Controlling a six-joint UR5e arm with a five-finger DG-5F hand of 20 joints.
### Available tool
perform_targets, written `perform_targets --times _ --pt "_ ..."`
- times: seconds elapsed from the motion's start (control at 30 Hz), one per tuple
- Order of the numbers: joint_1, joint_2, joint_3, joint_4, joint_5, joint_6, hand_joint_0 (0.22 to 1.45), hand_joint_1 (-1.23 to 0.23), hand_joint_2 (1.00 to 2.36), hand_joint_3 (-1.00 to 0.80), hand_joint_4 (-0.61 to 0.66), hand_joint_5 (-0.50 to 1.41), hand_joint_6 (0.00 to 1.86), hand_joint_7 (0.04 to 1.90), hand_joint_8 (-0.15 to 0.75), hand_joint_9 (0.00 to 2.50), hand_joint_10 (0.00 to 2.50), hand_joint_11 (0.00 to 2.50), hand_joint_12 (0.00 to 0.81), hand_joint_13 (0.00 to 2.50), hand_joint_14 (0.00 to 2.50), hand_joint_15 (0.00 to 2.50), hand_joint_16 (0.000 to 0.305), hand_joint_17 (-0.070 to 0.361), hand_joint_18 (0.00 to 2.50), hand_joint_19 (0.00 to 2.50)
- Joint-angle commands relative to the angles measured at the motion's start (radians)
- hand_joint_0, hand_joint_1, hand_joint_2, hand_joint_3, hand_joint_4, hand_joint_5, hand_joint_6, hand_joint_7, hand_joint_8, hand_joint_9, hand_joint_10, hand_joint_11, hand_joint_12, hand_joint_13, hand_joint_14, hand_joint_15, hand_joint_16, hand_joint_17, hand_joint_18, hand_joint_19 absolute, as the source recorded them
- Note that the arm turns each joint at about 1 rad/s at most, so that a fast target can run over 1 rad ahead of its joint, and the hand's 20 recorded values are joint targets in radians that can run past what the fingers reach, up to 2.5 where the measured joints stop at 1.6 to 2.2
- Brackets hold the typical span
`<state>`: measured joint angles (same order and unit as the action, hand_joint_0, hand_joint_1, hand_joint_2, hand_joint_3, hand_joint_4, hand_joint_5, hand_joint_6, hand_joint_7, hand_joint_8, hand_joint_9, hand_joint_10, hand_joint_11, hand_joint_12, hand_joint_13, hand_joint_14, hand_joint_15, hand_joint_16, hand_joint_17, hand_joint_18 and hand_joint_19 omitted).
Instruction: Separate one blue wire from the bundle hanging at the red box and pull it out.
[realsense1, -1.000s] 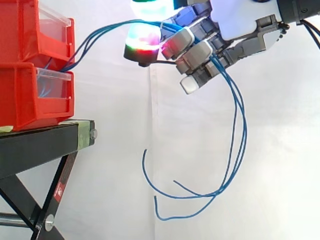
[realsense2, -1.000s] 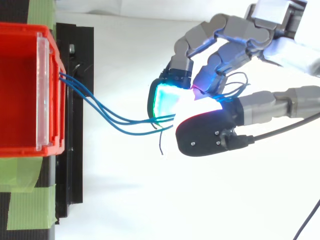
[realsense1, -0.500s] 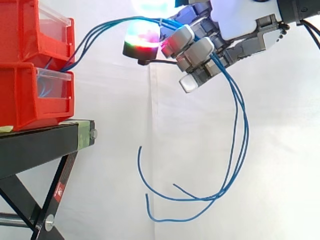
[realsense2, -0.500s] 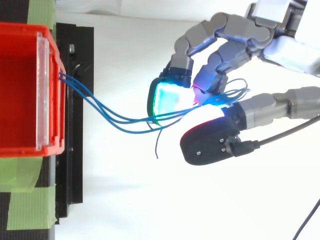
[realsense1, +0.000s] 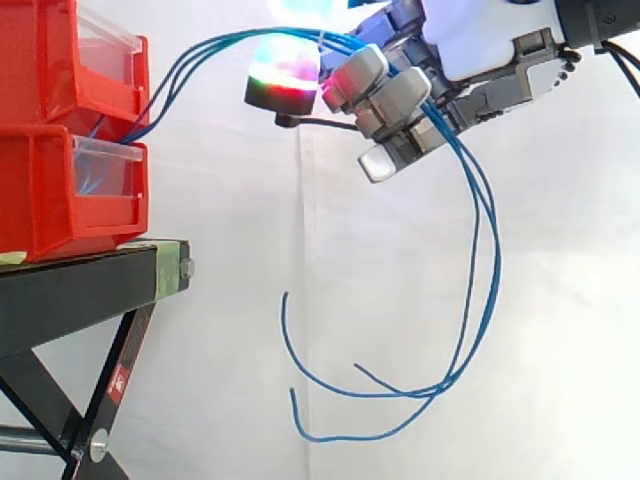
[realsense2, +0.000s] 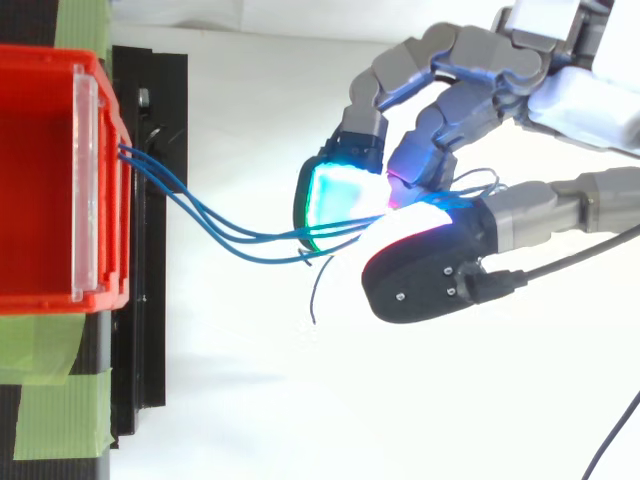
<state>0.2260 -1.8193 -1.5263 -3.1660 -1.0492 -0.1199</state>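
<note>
Three blue wires (realsense1: 190, 62) run from the front of the stacked red bins (realsense1: 60, 180) up and rightward into my hand (realsense1: 470, 45). In the top view the same wires (realsense2: 220, 235) leave the red bin (realsense2: 40, 180) and pass between the glowing fingertips (realsense2: 335, 195) and the thumb. The hand is shut on the wires, fingers curled over them, high and to the right of the bins. Past the hand the wires (realsense1: 480, 260) hang down in long loops, and their free ends (realsense1: 300, 400) curl low near the middle of the side view.
The bins stand on a black stand (realsense1: 90, 290) with slanted legs, green tape (realsense2: 60, 395) on its top. A white curtain lies behind everything. A black cable (realsense2: 610, 440) runs off the lower right corner of the top view.
The hand has stayed in place with the wires in it. The thumb has closed in toward the fingers. The hanging loops have swung a little, free ends shifting left.
</note>
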Motion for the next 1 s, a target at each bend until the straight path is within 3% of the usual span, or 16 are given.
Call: perform_targets --times 0.0,0.23,0.53,0.7,0.97 --pt "0.001 0.0 0.0 -0.002 0.0 0.0 0.57 -0.7 1.01 -0.39 0.16 -0.2 0.92 0.87 0.314 0.84 0.6 1.48 0.391 0.74 0.85 1.42 0.051 0.114 0.78 0.8" --pt "-0.001 0.0 0.0 -0.003 0.0 0.0 0.6 -0.67 1.01 -0.36 0.14 -0.2 0.92 0.87 0.307 0.86 0.59 1.49 0.388 0.75 0.85 1.43 0.049 0.11 0.78 0.8" --pt "-0.001 0.0 0.0 -0.003 0.0 0.0 0.64 -0.81 1.01 -0.3 0.12 -0.2 0.92 0.9 0.304 0.85 0.59 1.51 0.389 0.74 0.81 1.46 0.049 0.11 0.78 0.79" --pt "-0.001 0.0 0.0 -0.003 0.0 0.0 0.64 -0.82 1.02 -0.2 0.07 -0.2 0.93 0.94 0.298 0.85 0.6 1.5 0.389 0.75 0.81 1.45 0.049 0.11 0.78 0.79" --pt "-0.001 0.0 0.0 -0.003 0.0 0.0 0.66 -0.86 1.02 -0.11 0.15 -0.22 0.94 0.88 0.304 0.82 0.59 1.51 0.403 0.76 0.73 1.5 0.05 0.112 0.78 0.78"
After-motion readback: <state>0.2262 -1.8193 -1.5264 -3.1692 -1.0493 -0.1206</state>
